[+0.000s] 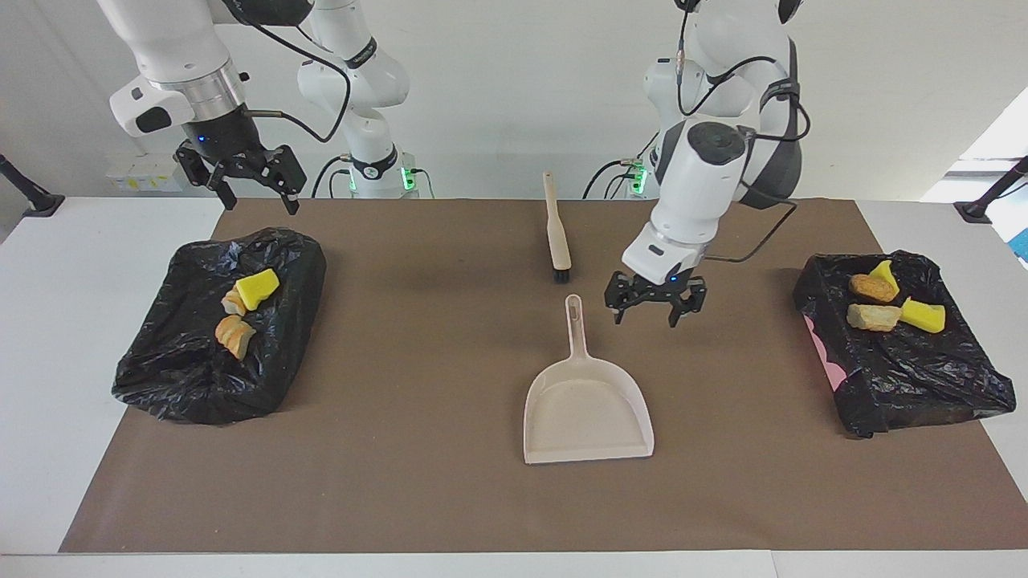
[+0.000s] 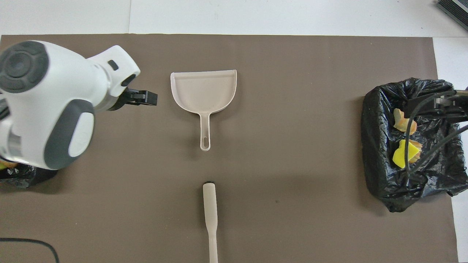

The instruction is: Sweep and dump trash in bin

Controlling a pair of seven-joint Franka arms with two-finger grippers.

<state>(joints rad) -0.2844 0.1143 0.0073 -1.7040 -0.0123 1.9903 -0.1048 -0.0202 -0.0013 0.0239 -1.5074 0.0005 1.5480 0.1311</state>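
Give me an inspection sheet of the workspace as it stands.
Surface: brown mat, no loose trash on it.
Trash: three chunks on the black bag at the right arm's end; four chunks on the other bag.
Tools: dustpan and brush lying mid-mat, unheld.
Clutter: nothing seen.
Grippers: left gripper open, raised beside the dustpan; right gripper open, over its bag's edge.
Cables: on the arms only.
Surroundings: white table, wall.

Facing view looks down from high at the counter's [image 1: 482, 498] 6 o'clock edge; overhead view looks steeply down from the robots' end; both share the dustpan [image 1: 586, 409]
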